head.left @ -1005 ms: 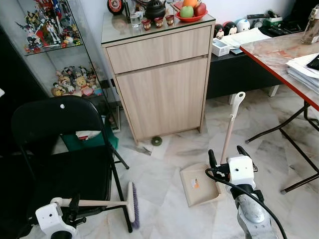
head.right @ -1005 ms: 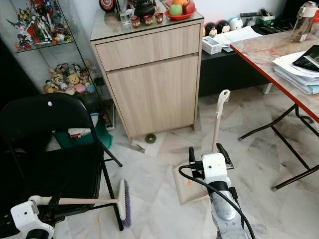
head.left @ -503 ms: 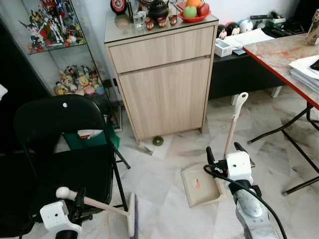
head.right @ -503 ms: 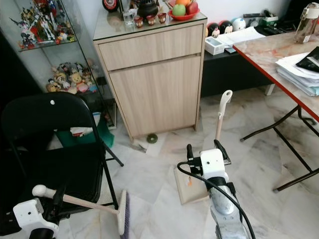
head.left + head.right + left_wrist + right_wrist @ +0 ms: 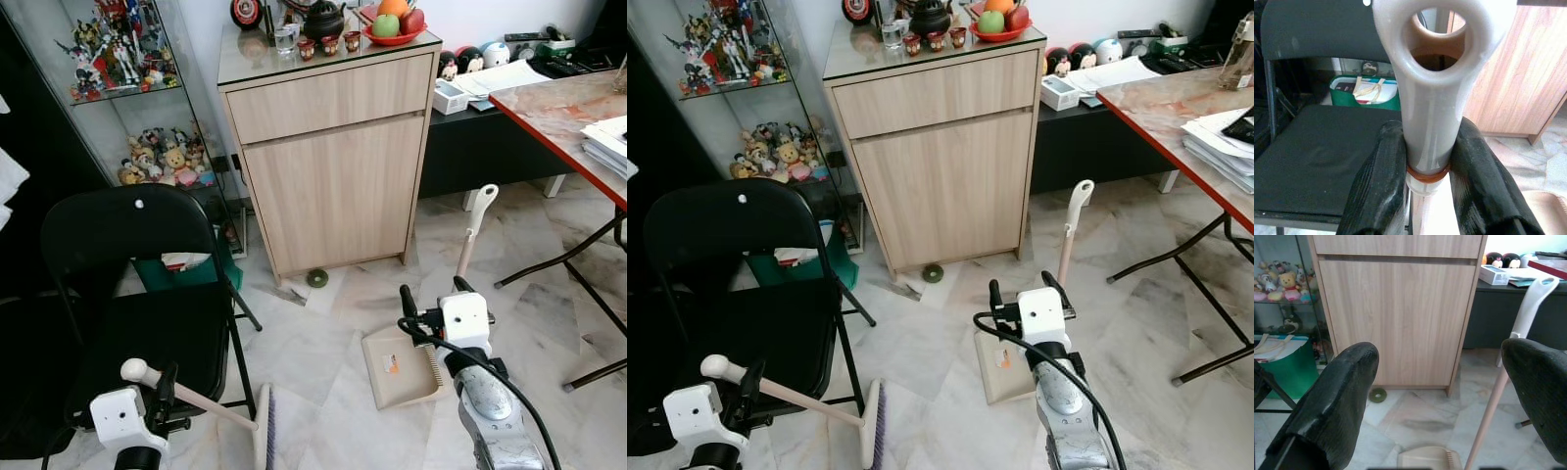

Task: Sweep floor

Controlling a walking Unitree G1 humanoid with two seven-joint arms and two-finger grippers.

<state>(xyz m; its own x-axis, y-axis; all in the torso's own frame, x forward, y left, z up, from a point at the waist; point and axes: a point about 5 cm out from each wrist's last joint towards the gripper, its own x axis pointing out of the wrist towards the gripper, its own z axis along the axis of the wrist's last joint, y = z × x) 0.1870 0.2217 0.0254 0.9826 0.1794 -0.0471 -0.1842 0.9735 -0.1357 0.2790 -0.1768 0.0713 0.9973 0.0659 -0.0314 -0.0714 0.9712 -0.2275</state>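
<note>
The left tool (image 5: 1427, 188) pinches the broom (image 5: 201, 403), now tilted steeper beside the chair (image 5: 137, 284). The right tool (image 5: 1444, 401) stays spread above the dustpan (image 5: 402, 364).

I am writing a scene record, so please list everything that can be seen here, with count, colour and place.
Broom: one, cream handle, purple bristles, head on the floor by the chair.
Dustpan: one, beige, on the floor, long handle standing up.
Chair: one, black, folding, at the left.
Cabinet: one, light wood, against the wall.
Fruit bowl: one, red, on the cabinet top.
Small disc: one, green, on the floor by the cabinet.
Table: one, red-edged, at the right, with papers.
Glass shelves: one unit, with figurines.
Left gripper: shut on the broom handle.
Right gripper: open, above the dustpan.
</note>
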